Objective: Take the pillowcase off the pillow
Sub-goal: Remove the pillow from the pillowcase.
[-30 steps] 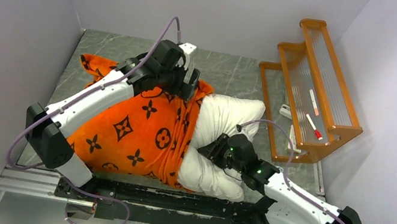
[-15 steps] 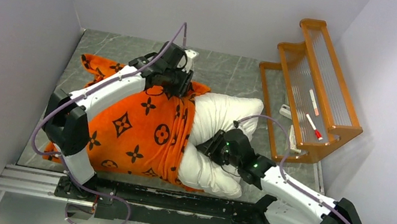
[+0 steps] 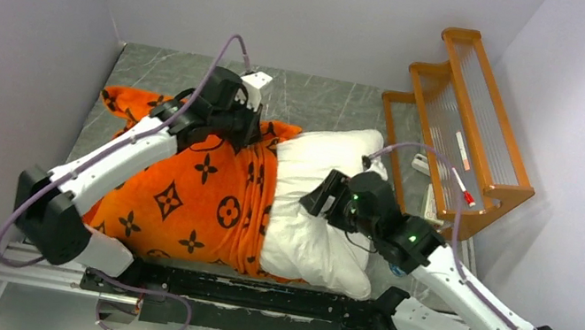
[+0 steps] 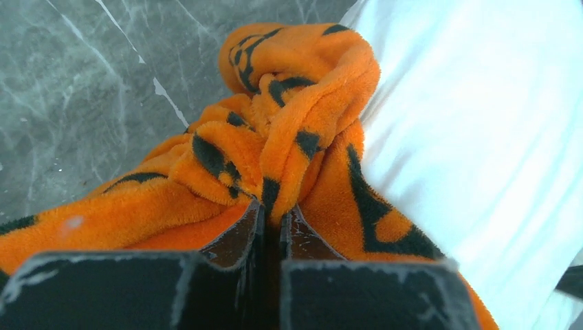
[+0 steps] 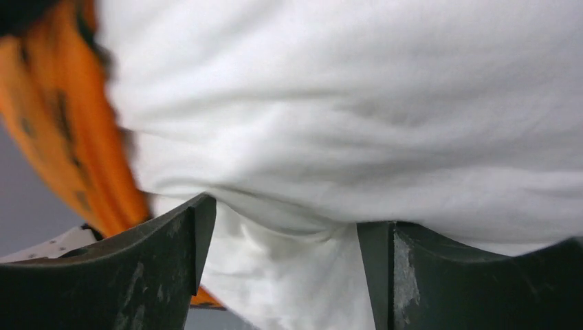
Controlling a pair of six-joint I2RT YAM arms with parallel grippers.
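Note:
The orange pillowcase [image 3: 177, 191] with dark brown motifs covers the left part of the white pillow [image 3: 312, 240], whose right part lies bare. My left gripper [image 3: 246, 126] is at the cover's far edge by its opening, shut on a bunched fold of the pillowcase [image 4: 309, 89]; the left wrist view has that fold pinched where the gripper [image 4: 273, 213] closes, with the pillow [image 4: 481, 137] at the right. My right gripper [image 3: 320, 201] is raised over the bare pillow. In the right wrist view this gripper [image 5: 285, 227] is open, with white pillow [image 5: 344, 103] sagging between the wide jaws, not pinched.
An orange wooden rack [image 3: 466, 122] stands at the right against the wall, with small white items [image 3: 421, 162] on the grey marble table [image 3: 344, 102] beside it. Walls close in the left, the back and the right. A black rail [image 3: 249, 297] runs along the near edge.
My left gripper has shut on the pillowcase's far edge and moved left, dragging the orange fabric left. My right gripper has opened wider and risen over the pillow.

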